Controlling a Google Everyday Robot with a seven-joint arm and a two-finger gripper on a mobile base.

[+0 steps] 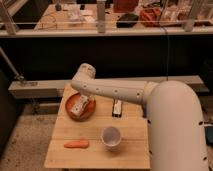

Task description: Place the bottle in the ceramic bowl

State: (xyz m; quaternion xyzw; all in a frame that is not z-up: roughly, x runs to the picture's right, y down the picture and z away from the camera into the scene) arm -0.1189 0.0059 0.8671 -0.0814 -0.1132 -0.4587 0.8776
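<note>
The orange-brown ceramic bowl (73, 101) sits at the back left of the wooden table (95, 150). A small whitish bottle (80, 111) lies in the bowl, toward its front. My gripper (85, 101) reaches down from the white arm over the bowl, right at the bottle's upper end. The arm's wrist hides the bowl's back right part.
A dark flat object with a white stripe (117, 107) lies right of the bowl. A white cup (111, 137) stands at the front middle. An orange carrot-like piece (76, 144) lies at the front left. A grey ledge runs behind the table.
</note>
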